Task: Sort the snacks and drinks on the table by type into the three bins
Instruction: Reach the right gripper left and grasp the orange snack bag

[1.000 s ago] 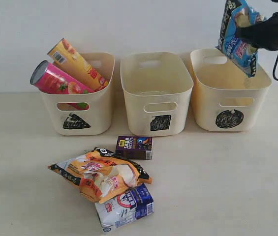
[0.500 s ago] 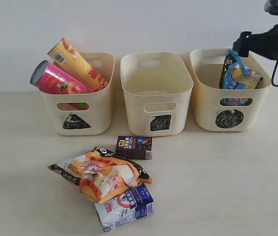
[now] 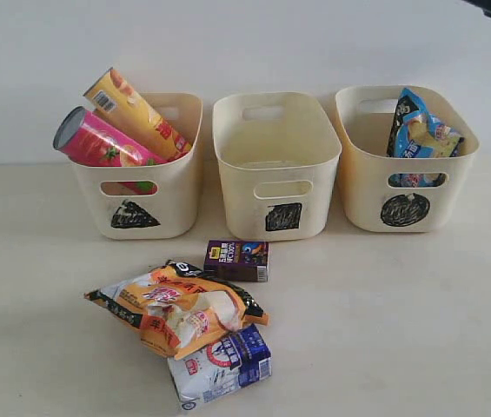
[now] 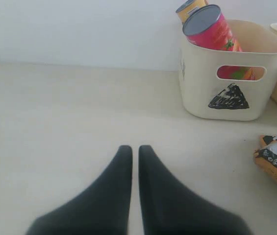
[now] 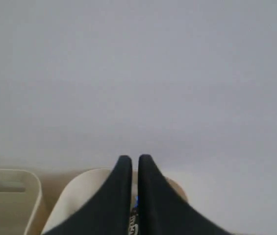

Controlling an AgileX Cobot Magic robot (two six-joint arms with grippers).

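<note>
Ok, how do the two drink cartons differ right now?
The purple carton is dark and lies alone in front of the square-marked bin. The white carton is pale with blue print, looks bigger, and is partly covered by the orange packet. Both lie on the table, not yet binned.

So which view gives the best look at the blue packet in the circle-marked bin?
The exterior view: the blue packet stands in plain sight in the circle-marked bin. The right wrist view catches only a blue sliver behind the right hand; the left wrist view misses it.
</note>
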